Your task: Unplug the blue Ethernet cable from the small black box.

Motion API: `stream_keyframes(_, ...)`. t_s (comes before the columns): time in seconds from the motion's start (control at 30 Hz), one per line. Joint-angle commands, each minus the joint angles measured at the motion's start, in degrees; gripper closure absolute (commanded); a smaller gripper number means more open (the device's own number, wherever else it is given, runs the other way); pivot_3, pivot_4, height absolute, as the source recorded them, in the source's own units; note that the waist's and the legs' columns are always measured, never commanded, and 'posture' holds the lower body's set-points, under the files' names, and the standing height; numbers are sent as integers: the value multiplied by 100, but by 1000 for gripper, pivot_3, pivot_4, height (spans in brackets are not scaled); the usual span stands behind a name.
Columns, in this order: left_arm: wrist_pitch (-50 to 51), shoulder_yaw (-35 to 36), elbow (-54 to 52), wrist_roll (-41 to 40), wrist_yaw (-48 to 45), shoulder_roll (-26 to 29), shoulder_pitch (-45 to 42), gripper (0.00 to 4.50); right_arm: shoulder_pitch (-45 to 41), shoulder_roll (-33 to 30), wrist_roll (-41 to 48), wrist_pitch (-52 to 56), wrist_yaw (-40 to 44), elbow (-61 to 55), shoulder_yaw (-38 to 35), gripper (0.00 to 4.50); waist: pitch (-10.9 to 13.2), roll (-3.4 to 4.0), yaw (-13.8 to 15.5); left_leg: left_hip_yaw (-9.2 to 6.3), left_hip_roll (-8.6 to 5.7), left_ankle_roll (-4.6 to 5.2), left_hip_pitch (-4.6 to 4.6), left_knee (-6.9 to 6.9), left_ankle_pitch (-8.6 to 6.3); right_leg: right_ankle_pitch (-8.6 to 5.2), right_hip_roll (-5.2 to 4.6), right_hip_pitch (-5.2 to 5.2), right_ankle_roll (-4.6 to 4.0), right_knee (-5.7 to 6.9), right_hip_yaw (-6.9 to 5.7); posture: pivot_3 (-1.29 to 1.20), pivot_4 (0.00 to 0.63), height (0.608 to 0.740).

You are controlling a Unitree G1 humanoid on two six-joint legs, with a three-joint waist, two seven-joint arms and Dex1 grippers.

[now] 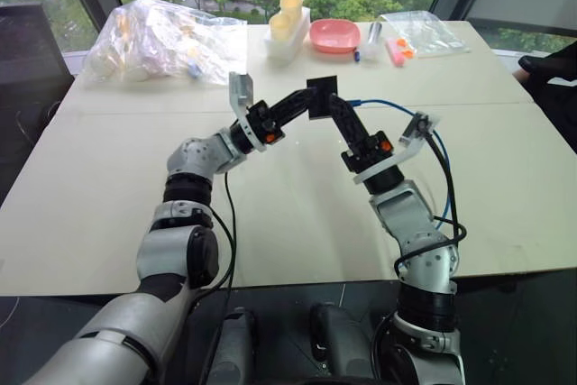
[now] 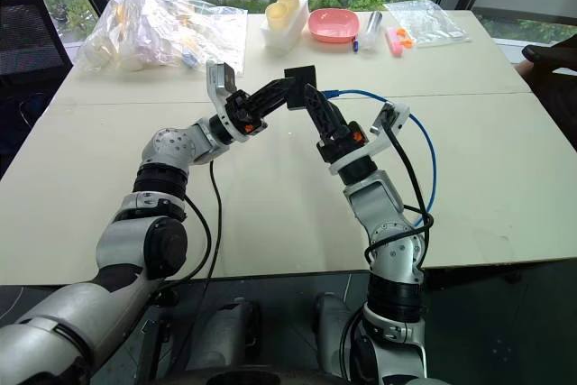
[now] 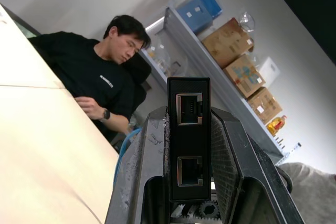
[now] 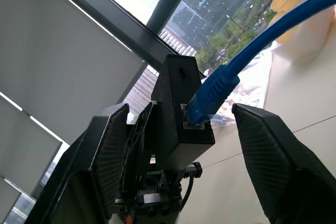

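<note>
Upper centre of the head view: left gripper [image 1: 311,99] was clamped on the small black box [image 1: 321,97], held above the table [image 1: 108,196]. Right gripper [image 4: 184,124] stood open astride the blue Ethernet cable [image 4: 220,82], plug still seated. Best to close on the plug boot, then pull straight along the socket. The left wrist view showed two empty ports; the right wrist view showed the plugged one.

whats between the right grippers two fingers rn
In the right wrist view, the blue Ethernet cable plug, seated in the small black box, sits between the open right gripper fingers; neither finger touches it.
</note>
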Motion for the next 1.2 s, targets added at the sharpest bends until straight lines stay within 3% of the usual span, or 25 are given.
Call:
stream_keyframes(0.03,18,35,-228,-201,-4,-9,-4,3980,-75,46,199,-91,10,-118,-24,1528,0,0,0,0,0,0,0,0,0,0,0,0,0,0,0,0,150,740)
stream_keyframes(0.4,43,42,-217,-234,24,2,-19,3980,-92,76,284,-219,13,-57,-40,1528,0,0,1,0,0,0,0,0,0,0,0,0,0,-1,0,0,150,740)
stream_keyframes(0.5,40,35,-210,-253,39,11,-24,3980,-91,81,266,-239,32,-18,-20,2290,0,0,2,0,0,0,0,0,0,0,0,0,0,-1,0,0,150,740)
stream_keyframes(0.63,45,29,-237,-294,83,11,-7,3980,-82,79,192,-268,50,32,30,4296,0,1,-1,0,0,0,0,0,0,0,0,0,0,-2,0,0,150,740)
stream_keyframes(0.67,43,28,-241,-305,99,9,-5,3980,-87,78,193,-273,45,41,24,4405,0,0,0,0,0,0,0,0,0,0,0,0,0,-2,0,0,150,740)
stream_keyframes(1.0,46,-11,-302,-332,132,134,68,3980,-148,113,200,-406,-54,73,-86,4405,0,1,-5,0,0,0,-1,-1,0,0,0,0,-1,-3,0,0,150,740)
stream_keyframes(1.2,204,-29,-357,-262,-105,779,141,3980,-190,-88,-241,-929,-371,261,-514,4405,0,1,-13,0,1,0,-1,-1,0,-1,0,-1,-1,-3,0,0,150,740)
